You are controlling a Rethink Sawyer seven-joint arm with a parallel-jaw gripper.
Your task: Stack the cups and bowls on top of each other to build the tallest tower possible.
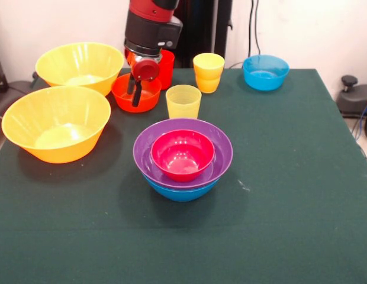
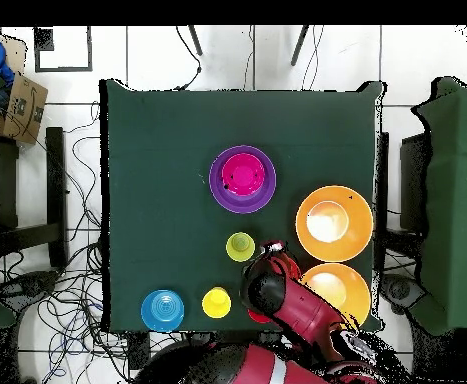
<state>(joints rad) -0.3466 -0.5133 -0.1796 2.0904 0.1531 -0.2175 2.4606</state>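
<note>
Red-and-black arm's gripper (image 1: 136, 94) hangs over small glossy orange-red plastic bowl (image 1: 131, 99), tips still above its rim; fingers are wide open, gripping nothing visible; red plastic cup (image 1: 167, 66) just behind gripper; pale translucent yellow cup (image 1: 183, 101) just beside bowl; tower (image 1: 182, 158) nearer camera, well apart: pink-red bowl nested in purple over blue; two large yellow-orange bowls (image 1: 56, 123) to side on dark green tablecloth (image 1: 290, 207).

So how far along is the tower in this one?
Done: the tower has three layers, a pink-red bowl nested in the purple bowl on the blue bowl. In hand: the end effector hangs over the orange-red bowl, holding nothing visible. Left: two big yellow bowls, the light-blue bowl and the cups.
</note>
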